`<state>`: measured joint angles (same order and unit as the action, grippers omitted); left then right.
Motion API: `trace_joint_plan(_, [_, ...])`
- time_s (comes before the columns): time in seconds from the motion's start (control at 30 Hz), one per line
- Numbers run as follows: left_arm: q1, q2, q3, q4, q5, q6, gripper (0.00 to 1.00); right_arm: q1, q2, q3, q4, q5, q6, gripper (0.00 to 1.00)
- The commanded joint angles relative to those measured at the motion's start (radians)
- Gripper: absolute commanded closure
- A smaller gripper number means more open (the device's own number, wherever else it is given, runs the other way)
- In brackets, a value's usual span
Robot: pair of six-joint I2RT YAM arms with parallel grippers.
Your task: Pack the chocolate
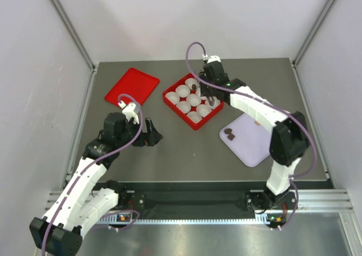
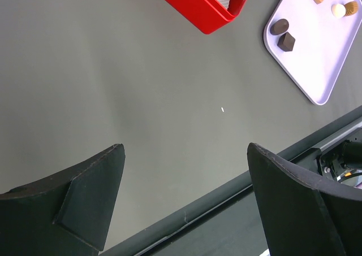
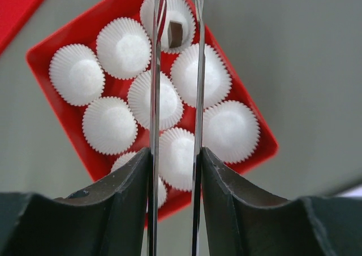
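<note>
Over the red tray's (image 1: 178, 113) 12 o'clock corner cup (image 3: 184, 10), right gripper (image 3: 176, 1) stood slightly parted, dark chocolate (image 3: 175, 34) lying in the cup below. Other pieces (image 1: 229, 134) sat on lilac tray (image 1: 254, 148) at its 5 o'clock, far nearer it than left gripper (image 2: 185, 154), which gaped wide, empty.

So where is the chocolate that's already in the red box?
The dark chocolate sits in the white paper cup at the red box's far corner, the top one in the right wrist view, with empty cups beside it.

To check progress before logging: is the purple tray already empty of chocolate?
No, five chocolate pieces lie on the purple tray in the left wrist view.
</note>
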<state>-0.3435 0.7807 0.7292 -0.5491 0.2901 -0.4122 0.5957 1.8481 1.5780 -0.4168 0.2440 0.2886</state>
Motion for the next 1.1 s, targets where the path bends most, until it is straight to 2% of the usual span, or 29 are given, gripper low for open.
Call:
trace_joint_plan(0.0, [-0.005, -0.006, -0.001, 0.043, 0.007, 0.007, 0.06, 0.012, -0.219, -0.042, -0.009, 0.063, -0.013, 0.61])
trace_joint_plan(0.3, [-0.005, -0.003, -0.004, 0.044, 0.012, 0.007, 0.06, -0.031, -0.503, -0.287, -0.286, 0.244, 0.084, 0.6])
trace_joint_plan(0.43, [-0.005, -0.003, -0.004, 0.044, 0.012, 0.007, 0.06, -0.099, -0.596, -0.397, -0.381, 0.252, 0.136, 0.59])
trace_joint_plan(0.57, [-0.005, 0.002, -0.004, 0.044, 0.014, 0.007, 0.06, -0.212, -0.685, -0.498, -0.387, 0.233, 0.123, 0.56])
trace_joint_plan(0.67, [-0.005, 0.005, -0.004, 0.046, 0.015, 0.007, 0.06, -0.339, -0.705, -0.527, -0.379, 0.201, 0.103, 0.56])
trace_joint_plan(0.77, [-0.005, 0.003, -0.004, 0.044, 0.014, 0.007, 0.06, -0.416, -0.71, -0.552, -0.346, 0.141, 0.081, 0.56])
trace_joint_plan(0.87, [-0.005, 0.0, -0.002, 0.044, 0.011, 0.007, 0.06, -0.464, -0.698, -0.573, -0.312, 0.106, 0.069, 0.56])
trace_joint_plan(1.07, [-0.005, -0.001, -0.004, 0.044, 0.009, 0.007, 0.06, -0.481, -0.661, -0.602, -0.246, 0.055, 0.052, 0.57])
